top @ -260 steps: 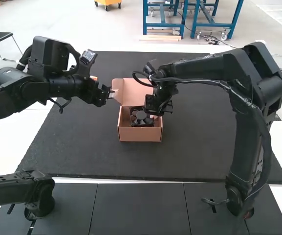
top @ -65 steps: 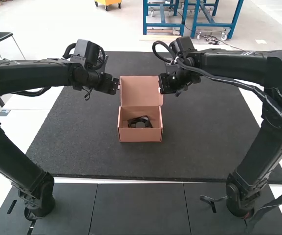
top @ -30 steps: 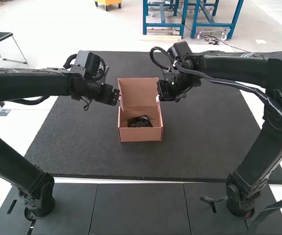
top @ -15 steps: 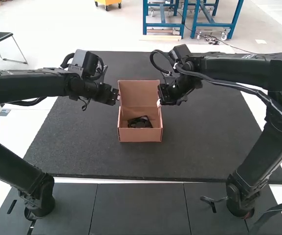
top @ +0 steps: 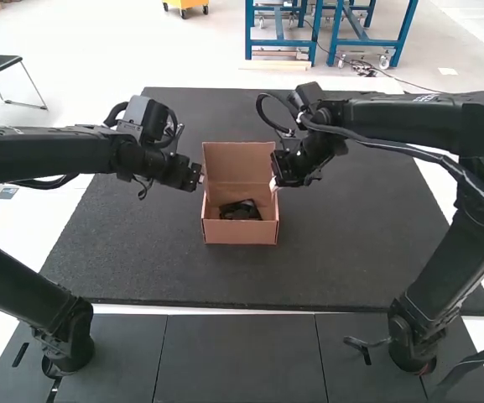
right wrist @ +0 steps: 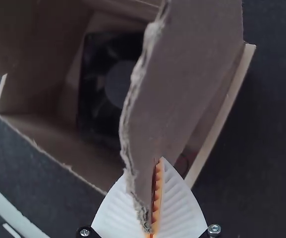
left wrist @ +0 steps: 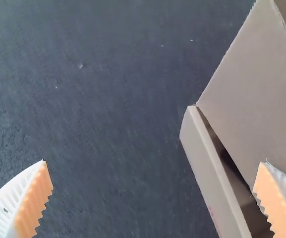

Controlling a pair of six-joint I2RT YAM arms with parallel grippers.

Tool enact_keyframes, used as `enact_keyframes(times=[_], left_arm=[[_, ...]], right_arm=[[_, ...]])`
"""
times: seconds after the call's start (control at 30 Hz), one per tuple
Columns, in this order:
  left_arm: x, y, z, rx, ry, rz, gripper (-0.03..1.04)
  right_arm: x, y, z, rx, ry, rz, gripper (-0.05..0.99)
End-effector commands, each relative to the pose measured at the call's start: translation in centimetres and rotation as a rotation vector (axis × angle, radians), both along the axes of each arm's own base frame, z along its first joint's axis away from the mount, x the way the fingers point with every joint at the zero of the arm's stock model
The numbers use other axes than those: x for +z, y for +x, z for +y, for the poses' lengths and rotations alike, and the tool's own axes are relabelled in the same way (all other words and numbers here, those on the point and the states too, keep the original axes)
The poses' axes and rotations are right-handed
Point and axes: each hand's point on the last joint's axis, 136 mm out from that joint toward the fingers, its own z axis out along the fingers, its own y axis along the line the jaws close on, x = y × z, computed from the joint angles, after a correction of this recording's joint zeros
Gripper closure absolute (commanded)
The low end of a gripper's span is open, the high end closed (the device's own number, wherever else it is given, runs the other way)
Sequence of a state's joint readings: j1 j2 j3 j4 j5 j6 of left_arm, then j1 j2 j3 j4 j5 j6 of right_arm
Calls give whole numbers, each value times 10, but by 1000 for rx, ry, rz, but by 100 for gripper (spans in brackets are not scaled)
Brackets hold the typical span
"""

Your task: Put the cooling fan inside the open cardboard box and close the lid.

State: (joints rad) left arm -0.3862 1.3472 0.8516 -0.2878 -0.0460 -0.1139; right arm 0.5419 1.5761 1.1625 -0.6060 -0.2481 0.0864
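Observation:
The cardboard box [top: 240, 225] stands mid-mat with its lid [top: 237, 163] raised at the back, leaning slightly forward. The black cooling fan [top: 240, 208] lies inside on the bottom, and it is also in the right wrist view as the fan [right wrist: 108, 91]. My right gripper [top: 277, 174] is at the lid's right edge, shut on the lid panel itself; its white ribbed fingers [right wrist: 175, 198] press together on the cardboard. My left gripper [top: 195, 175] hovers open at the lid's left edge, its orange pads [left wrist: 31, 198] wide apart beside the box corner [left wrist: 207, 144].
The black mat [top: 124, 243] lies bare around the box on all sides. White table surface [top: 15, 227] borders the mat on the left. Both arms stretch in from the sides at the height of the lid.
Both grippers have shifted toward the front of the table. The lid, held by the right gripper, has tipped forward and its top edge sits lower. The fan has not moved.

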Motion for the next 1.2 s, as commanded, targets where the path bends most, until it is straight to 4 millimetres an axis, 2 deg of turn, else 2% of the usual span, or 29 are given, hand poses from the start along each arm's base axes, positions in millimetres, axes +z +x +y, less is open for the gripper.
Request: enact_keyframes(times=[0.0,0.4,0.67,0.97,1.07,1.1,1.13,1.17], left_arm=[[10,-3,-6,-21,-31,-23,5],[9,-5,-7,-26,-33,-16,5],[3,-14,-17,-62,-26,10,5],[7,-17,-15,-61,-25,13,5],[9,-20,-12,-60,-21,16,5],[10,-22,-12,-62,-18,17,5],[11,-24,-11,-63,-15,17,5],[11,-25,-9,-67,-9,18,5]], right_arm=[[4,-20,11,56,41,28,95],[-8,-32,7,67,16,68,95],[-13,-34,3,62,2,77,95],[-30,-41,-7,67,-46,92,95],[-30,-40,-7,62,-44,88,95],[-29,-37,-6,54,-37,83,94],[-25,-33,-4,45,-26,69,85],[-22,-30,-3,38,-23,59,71]])
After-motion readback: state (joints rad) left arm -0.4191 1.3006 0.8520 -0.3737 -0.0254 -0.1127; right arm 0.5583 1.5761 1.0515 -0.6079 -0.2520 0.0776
